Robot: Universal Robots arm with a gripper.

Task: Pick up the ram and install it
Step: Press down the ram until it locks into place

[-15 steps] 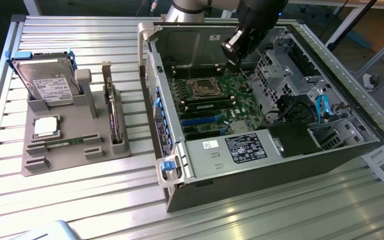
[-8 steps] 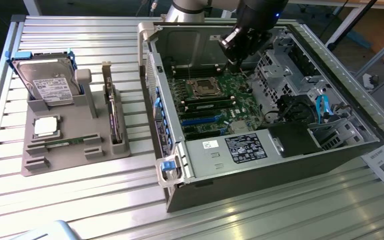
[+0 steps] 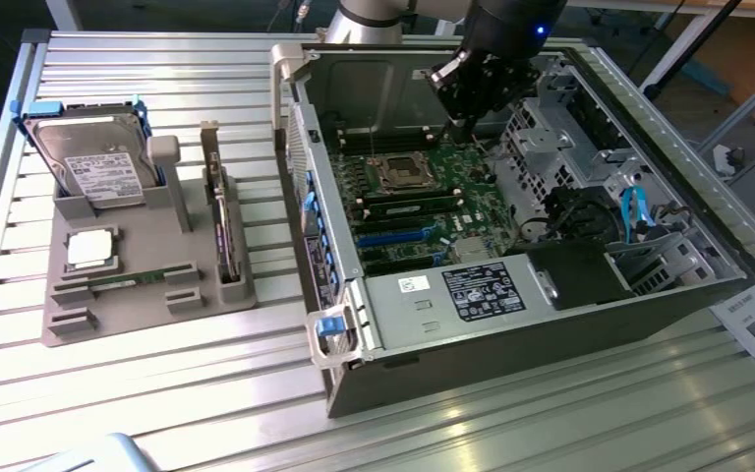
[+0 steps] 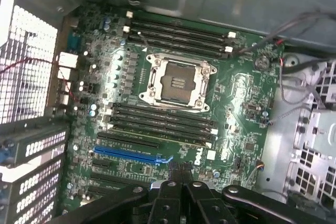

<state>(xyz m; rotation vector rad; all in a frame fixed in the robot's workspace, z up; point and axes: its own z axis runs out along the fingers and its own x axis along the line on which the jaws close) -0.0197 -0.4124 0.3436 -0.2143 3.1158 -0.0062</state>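
The gripper [image 3: 463,123] is hanging clenched, holding nothing, over the motherboard [image 4: 173,108] inside the open computer case [image 3: 509,324] sitting on a slatted metal table [image 3: 154,393].

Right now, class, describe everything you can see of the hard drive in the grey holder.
The hard drive is a boxy silver unit, metal by its look, with a white printed label on its broad face. It stands on edge, leaning back, in the grey holder at the exterior view's left, apart from the computer case. Blue rails frame its upper edge. Only the holder and rails appear to touch it.
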